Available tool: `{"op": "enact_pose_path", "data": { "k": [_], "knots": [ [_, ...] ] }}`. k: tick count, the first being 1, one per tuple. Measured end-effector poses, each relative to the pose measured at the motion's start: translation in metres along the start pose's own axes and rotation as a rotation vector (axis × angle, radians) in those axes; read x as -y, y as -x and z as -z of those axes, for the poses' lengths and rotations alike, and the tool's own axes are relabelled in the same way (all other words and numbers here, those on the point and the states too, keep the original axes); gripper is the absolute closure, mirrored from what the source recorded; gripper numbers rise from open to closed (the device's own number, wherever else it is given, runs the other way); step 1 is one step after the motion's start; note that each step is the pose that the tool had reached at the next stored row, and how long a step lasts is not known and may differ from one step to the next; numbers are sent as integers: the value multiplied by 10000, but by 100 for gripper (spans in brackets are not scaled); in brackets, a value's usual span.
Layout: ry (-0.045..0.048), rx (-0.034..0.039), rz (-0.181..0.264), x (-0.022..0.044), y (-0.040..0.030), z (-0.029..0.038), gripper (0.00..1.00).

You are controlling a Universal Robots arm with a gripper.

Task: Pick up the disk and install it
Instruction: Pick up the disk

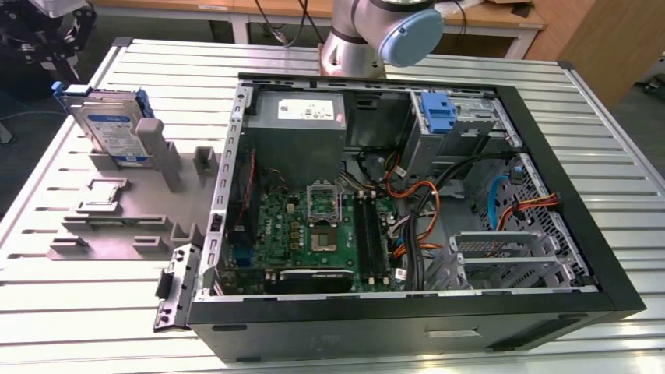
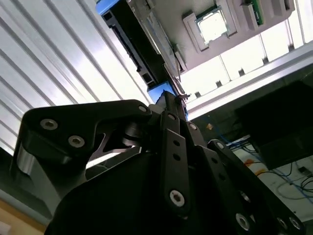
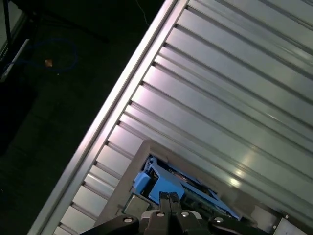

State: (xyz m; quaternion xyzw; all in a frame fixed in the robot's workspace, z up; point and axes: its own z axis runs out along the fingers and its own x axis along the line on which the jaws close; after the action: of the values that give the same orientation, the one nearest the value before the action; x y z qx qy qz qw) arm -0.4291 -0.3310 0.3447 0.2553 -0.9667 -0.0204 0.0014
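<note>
Table (image 1: 93, 335) of ribbed metal slats, exterior view. Grey fixture (image 1: 124, 226) sits by the table edge on the exterior view's left. The disk (image 1: 112, 128) stands upright on edge at the fixture's far end, near the table's far corner on that side. Blue rails round it, blue-and-white label facing the camera; label print too small to read. Open PC case (image 1: 416, 315) takes table centre through to the exterior view's right. Inside: green mobo (image 1: 311, 234), grey PSU box (image 1: 296, 140) w/ white sticker (image 1: 304, 109) (text not legible), blue caddy (image 1: 438, 113) in the far bay, orange cables (image 1: 530, 204). Arm base (image 1: 379, 35) at the table's far edge.

Second wrist view: gripper (image 2: 171, 100) seen along its black linkage, tips right at the blue rail of the disk (image 2: 132, 46), which runs edge-on. Touching or not, can't tell. Label face at too steep an angle to read. Small square chip-like part (image 2: 212, 24) lies on the fixture beside the disk.

First wrist view: gripper (image 3: 168, 198) fingertips pressed together, no gap btwn them, nothing clamped. Blue end of the disk (image 3: 161, 183) just beyond the tips. Table slats and edge rail run diagonally, w/ dark floor (image 3: 49, 98) past the edge.
</note>
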Motion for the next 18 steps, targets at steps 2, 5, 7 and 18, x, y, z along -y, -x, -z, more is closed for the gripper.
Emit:
{"op": "enact_pose_path", "data": {
  "k": [2,5,7,18],
  "knots": [
    [3,-15,354,0,0,-1,90],
    [6,-37,901,0,0,-4,90],
    [10,-49,1239,0,0,-6,90],
    [24,-127,3140,1,0,-22,90]
  ]
}}
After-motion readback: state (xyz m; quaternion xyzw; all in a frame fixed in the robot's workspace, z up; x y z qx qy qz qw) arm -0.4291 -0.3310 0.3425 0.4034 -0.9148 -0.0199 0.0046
